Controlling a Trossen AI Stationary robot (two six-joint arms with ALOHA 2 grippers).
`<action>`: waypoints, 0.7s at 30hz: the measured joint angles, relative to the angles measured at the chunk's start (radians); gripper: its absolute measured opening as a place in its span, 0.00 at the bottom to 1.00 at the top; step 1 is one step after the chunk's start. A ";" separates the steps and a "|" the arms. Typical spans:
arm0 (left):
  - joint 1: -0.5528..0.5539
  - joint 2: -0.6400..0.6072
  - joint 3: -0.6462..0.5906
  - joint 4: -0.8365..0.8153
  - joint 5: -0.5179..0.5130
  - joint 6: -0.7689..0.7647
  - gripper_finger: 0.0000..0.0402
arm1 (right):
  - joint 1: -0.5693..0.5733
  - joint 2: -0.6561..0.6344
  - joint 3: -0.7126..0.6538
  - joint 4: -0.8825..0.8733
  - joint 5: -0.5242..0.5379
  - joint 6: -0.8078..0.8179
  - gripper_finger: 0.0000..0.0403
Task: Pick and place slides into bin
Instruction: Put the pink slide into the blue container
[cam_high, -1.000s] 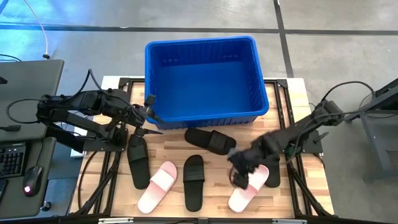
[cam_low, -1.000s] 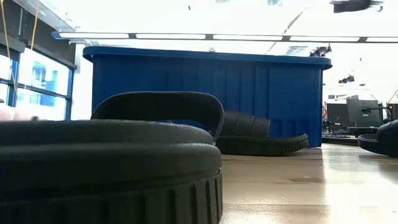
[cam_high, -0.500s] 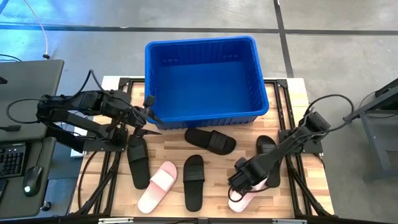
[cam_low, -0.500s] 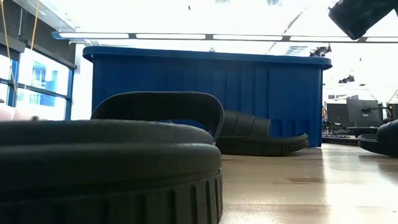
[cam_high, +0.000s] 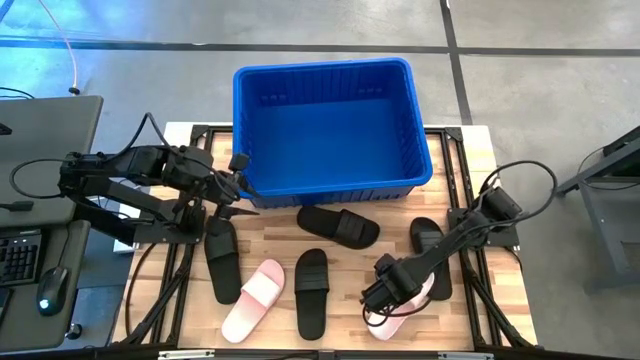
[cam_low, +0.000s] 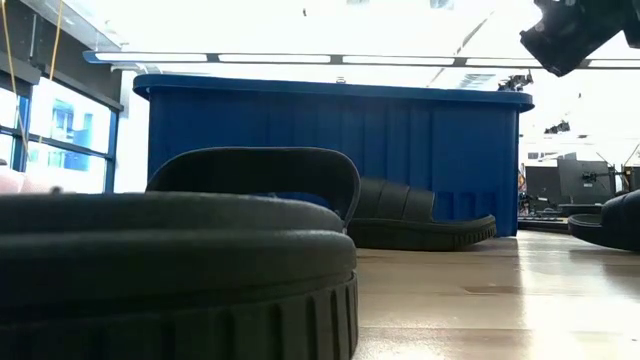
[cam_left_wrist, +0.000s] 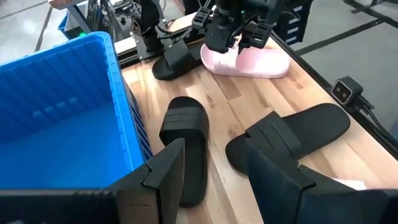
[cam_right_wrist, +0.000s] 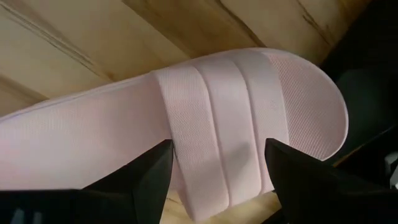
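The blue bin (cam_high: 325, 125) stands at the table's far middle. My right gripper (cam_high: 383, 292) is open, low over a pale pink slide (cam_high: 405, 312) at the near right. In the right wrist view its fingers (cam_right_wrist: 149, 180) stand on either side of the whitish strap (cam_right_wrist: 211, 137); I cannot tell whether they touch it. Another pink slide (cam_high: 253, 300) and black slides (cam_high: 338, 226), (cam_high: 311, 292), (cam_high: 221, 258), (cam_high: 430, 255) lie soles down on the wood. My left gripper (cam_high: 236, 203) is open and empty by the bin's near left corner.
The bin's near wall (cam_low: 330, 150) rises behind the slides. In the left wrist view (cam_left_wrist: 214, 180) two black slides (cam_left_wrist: 185, 146), (cam_left_wrist: 292, 134) lie ahead of the open fingers. A desk with a keyboard and mouse (cam_high: 50, 290) stands left of the table.
My right gripper has gone down over the right pink slide, staying open. My left arm has kept still.
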 joint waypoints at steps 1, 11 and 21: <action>0.000 0.000 0.000 0.000 0.000 -0.004 0.39 | 0.002 0.002 0.000 -0.001 -0.006 0.002 0.60; 0.000 0.000 0.000 0.000 -0.016 -0.005 0.39 | 0.041 0.002 0.008 0.001 0.066 0.044 0.60; 0.000 0.000 0.000 0.002 -0.051 -0.006 0.39 | 0.057 0.018 -0.020 -0.024 0.099 0.088 0.57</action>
